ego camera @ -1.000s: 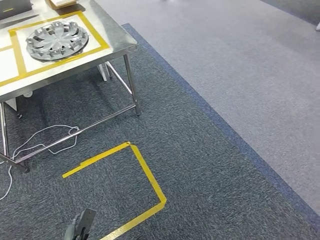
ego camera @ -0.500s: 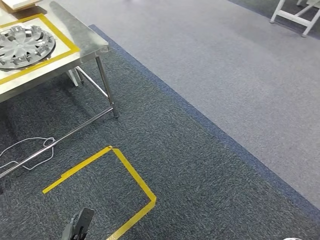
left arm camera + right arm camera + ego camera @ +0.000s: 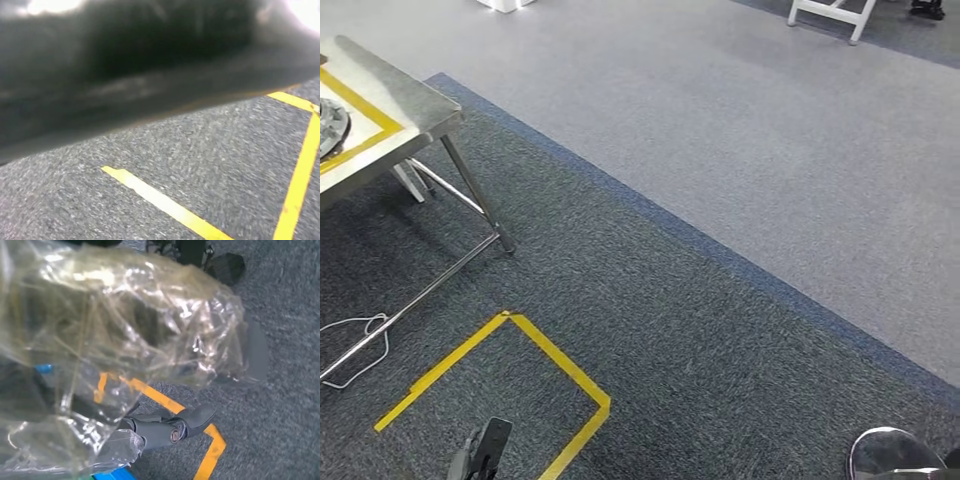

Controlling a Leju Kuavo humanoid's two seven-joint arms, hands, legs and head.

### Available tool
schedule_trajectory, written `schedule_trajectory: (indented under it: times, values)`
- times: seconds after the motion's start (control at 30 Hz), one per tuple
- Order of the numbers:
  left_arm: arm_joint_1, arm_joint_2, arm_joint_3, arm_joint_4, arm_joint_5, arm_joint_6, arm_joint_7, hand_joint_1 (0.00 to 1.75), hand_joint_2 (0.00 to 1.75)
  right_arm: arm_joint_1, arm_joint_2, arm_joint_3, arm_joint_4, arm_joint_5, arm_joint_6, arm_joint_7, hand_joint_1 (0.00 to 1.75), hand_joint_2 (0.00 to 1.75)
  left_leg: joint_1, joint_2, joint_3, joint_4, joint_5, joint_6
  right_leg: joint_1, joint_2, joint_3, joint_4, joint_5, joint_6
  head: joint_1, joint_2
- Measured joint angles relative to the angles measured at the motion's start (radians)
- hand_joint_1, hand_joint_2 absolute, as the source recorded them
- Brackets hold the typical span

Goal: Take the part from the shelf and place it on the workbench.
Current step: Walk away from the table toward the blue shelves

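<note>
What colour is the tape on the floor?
Yellow. The tape outlines a box on the dark carpet, clearest in the head view.

Right hand [image 3: 166, 427] mostly hidden behind crinkled plastic-wrapped part [image 3: 124, 325].

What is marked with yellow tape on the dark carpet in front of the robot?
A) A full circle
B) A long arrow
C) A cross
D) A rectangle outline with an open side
D: in the head view the yellow tape forms straight lines with square corners on the dark carpet, and the side toward the robot is left open.
</note>
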Motion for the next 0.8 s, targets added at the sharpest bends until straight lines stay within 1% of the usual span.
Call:
schedule_trajectory:
  times: [0.03,0.07,0.1,0.13,0.17,0.2,0.23,0.27,0.3,0.33,0.37,0.4,0.43,0.47,0.5,0.53,0.57,0.6,0.63,0.67,0.7,0.73,0.77,0.8]
  values:
    - [-0.001,0.001,0.000,0.000,-0.001,0.000,0.000,0.00,0.00,0.000,0.000,0.000,0.000,0.001,0.000,-0.001,0.00,0.00,0.000,-0.002,0.008,-0.022,0.026,0.002,0.000,0.014,0.000,0.002,0.000,0.000,0.000,0.000]
    - [-0.001,0.002,0.001,0.000,-0.002,0.000,0.000,0.00,0.00,0.000,0.000,0.000,0.000,0.002,-0.001,-0.002,0.00,0.00,0.000,-0.010,0.030,-0.074,0.064,0.004,0.000,0.027,0.000,0.004,0.000,0.001,0.000,0.000]
    - [-0.002,0.004,0.001,0.000,-0.004,0.000,0.000,0.00,0.00,0.000,0.000,0.000,0.000,0.003,-0.002,-0.001,0.00,0.00,0.001,-0.030,0.056,-0.135,0.100,0.008,0.000,0.039,0.000,0.007,0.000,0.002,0.000,0.000]
    - [-0.002,0.005,0.002,0.000,-0.006,0.000,0.000,0.00,0.00,-0.001,0.000,0.000,0.000,0.004,-0.003,-0.001,0.00,0.00,0.002,-0.051,0.079,-0.190,0.125,0.012,0.001,0.051,-0.003,0.011,-0.001,0.005,0.000,0.000]
    - [-0.003,0.005,0.002,0.000,-0.008,0.000,0.000,0.00,0.00,-0.002,0.000,0.000,0.000,0.004,-0.004,0.000,0.00,0.00,0.003,-0.069,0.094,-0.229,0.136,0.015,0.001,0.062,-0.009,0.015,0.000,0.010,0.000,0.000]
    - [-0.004,0.006,0.002,0.000,-0.010,0.000,0.000,0.00,0.00,-0.003,0.000,0.000,0.000,0.005,-0.004,0.001,0.00,0.00,0.003,-0.079,0.099,-0.248,0.135,0.018,0.000,0.071,-0.016,0.018,0.001,0.016,0.001,0.000]
    - [-0.004,0.006,0.002,0.000,-0.011,-0.001,-0.001,0.00,0.00,-0.003,0.000,0.000,0.000,0.005,-0.005,0.001,0.00,0.00,0.002,-0.075,0.100,-0.254,0.132,0.020,-0.001,0.081,-0.022,0.019,0.004,0.023,0.001,0.000]
    - [-0.005,0.004,0.002,0.000,-0.011,-0.001,-0.001,0.00,0.00,-0.001,0.000,0.000,0.000,0.006,-0.005,0.001,0.00,0.00,0.003,-0.065,0.101,-0.260,0.132,0.025,-0.003,0.089,-0.030,0.018,0.006,0.030,0.000,0.000]
    - [-0.006,0.003,0.003,0.000,-0.012,-0.001,-0.001,0.00,0.00,0.002,0.000,0.000,0.000,0.006,-0.005,0.001,0.00,0.00,0.004,-0.055,0.102,-0.264,0.135,0.030,-0.003,0.080,-0.035,0.021,0.005,0.035,0.000,0.000]
    - [-0.007,0.003,0.003,0.000,-0.012,-0.001,-0.002,0.00,0.00,0.003,-0.001,0.000,0.000,0.006,-0.006,0.001,0.00,0.00,0.006,-0.044,0.104,-0.269,0.138,0.036,-0.002,0.058,-0.044,0.036,-0.005,0.039,0.004,0.000]
    - [-0.007,0.003,0.004,0.000,-0.013,-0.001,-0.002,0.00,0.00,0.003,-0.001,0.000,0.001,0.006,-0.006,0.001,0.00,0.00,0.008,-0.031,0.105,-0.273,0.140,0.041,-0.002,0.030,-0.063,0.073,-0.027,0.044,0.007,0.000]
    - [-0.007,0.004,0.005,0.000,-0.014,-0.001,-0.002,0.00,0.00,0.001,-0.001,0.000,0.001,0.006,-0.006,0.001,0.00,0.00,0.006,-0.019,0.106,-0.274,0.140,0.044,-0.003,-0.003,-0.091,0.132,-0.059,0.047,0.011,0.000]
    - [-0.005,0.005,0.007,0.000,-0.015,-0.001,-0.002,0.00,0.00,-0.002,-0.001,0.000,0.001,0.007,-0.006,0.001,0.00,0.00,0.005,-0.005,0.106,-0.274,0.140,0.045,-0.005,-0.022,-0.125,0.203,-0.092,0.052,0.014,0.000]
    - [-0.004,0.005,0.008,0.000,-0.015,-0.001,-0.002,0.00,0.00,-0.004,-0.001,0.000,0.001,0.007,-0.006,0.001,0.00,0.00,0.004,0.010,0.106,-0.274,0.139,0.046,-0.008,-0.030,-0.155,0.264,-0.116,0.055,0.014,0.000]
    - [-0.004,0.005,0.009,0.000,-0.015,-0.001,-0.002,0.00,0.00,-0.004,-0.001,0.001,0.001,0.007,-0.005,0.001,0.00,0.00,0.003,0.023,0.107,-0.274,0.137,0.045,-0.010,-0.033,-0.170,0.298,-0.122,0.058,0.014,0.000]
    - [-0.004,0.005,0.010,0.000,-0.015,-0.001,-0.002,0.00,0.00,-0.003,-0.001,0.000,0.001,0.007,-0.005,0.000,0.00,0.00,0.003,0.035,0.108,-0.273,0.136,0.044,-0.011,-0.037,-0.165,0.291,-0.109,0.060,0.015,0.000]
    - [-0.004,0.005,0.011,0.000,-0.015,-0.001,-0.002,0.00,0.00,-0.002,-0.001,0.000,0.001,0.007,-0.005,-0.001,0.00,0.00,0.003,0.047,0.111,-0.273,0.133,0.042,-0.012,-0.043,-0.139,0.245,-0.080,0.060,0.015,0.000]
    - [-0.005,0.004,0.011,0.000,-0.015,-0.001,-0.002,0.00,0.00,-0.002,-0.001,0.000,0.001,0.007,-0.004,-0.003,0.00,0.00,0.002,0.057,0.115,-0.273,0.130,0.038,-0.011,-0.061,-0.100,0.177,-0.048,0.059,0.015,0.000]
    - [-0.005,0.004,0.012,0.000,-0.015,-0.001,-0.002,0.00,0.00,-0.004,-0.001,0.000,0.001,0.007,-0.004,-0.004,0.00,0.00,-0.001,0.067,0.118,-0.272,0.126,0.033,-0.008,-0.083,-0.061,0.109,-0.026,0.056,0.016,0.000]
    - [-0.005,0.004,0.012,0.000,-0.015,-0.001,-0.002,0.00,0.00,-0.007,-0.001,0.000,0.001,0.007,-0.003,-0.006,0.00,0.00,-0.004,0.076,0.120,-0.270,0.123,0.027,-0.005,-0.100,-0.033,0.060,-0.014,0.049,0.015,0.000]
    - [-0.005,0.004,0.012,0.000,-0.015,-0.001,-0.002,0.00,0.00,-0.009,-0.001,0.000,0.001,0.007,-0.003,-0.007,0.00,0.00,-0.008,0.085,0.122,-0.269,0.120,0.022,-0.002,-0.111,-0.019,0.035,-0.012,0.042,0.014,0.000]
    - [-0.005,0.004,0.013,0.000,-0.015,-0.001,-0.002,0.00,0.00,-0.010,-0.001,0.000,0.001,0.007,-0.003,-0.008,0.00,0.00,-0.010,0.094,0.123,-0.269,0.117,0.018,0.001,-0.108,-0.017,0.028,-0.015,0.033,0.013,0.000]
    - [-0.006,0.004,0.013,0.000,-0.015,-0.001,-0.002,0.00,0.00,-0.009,-0.001,0.000,0.001,0.007,-0.003,-0.008,0.00,0.00,-0.009,0.103,0.126,-0.269,0.116,0.015,0.001,-0.097,-0.020,0.028,-0.015,0.025,0.012,0.000]
    - [-0.008,0.003,0.013,0.000,-0.015,-0.001,-0.002,0.00,0.00,-0.007,-0.001,0.000,0.001,0.007,-0.003,-0.008,0.00,0.00,-0.007,0.104,0.129,-0.267,0.110,0.010,0.001,-0.086,-0.020,0.027,-0.014,0.018,0.011,0.000]
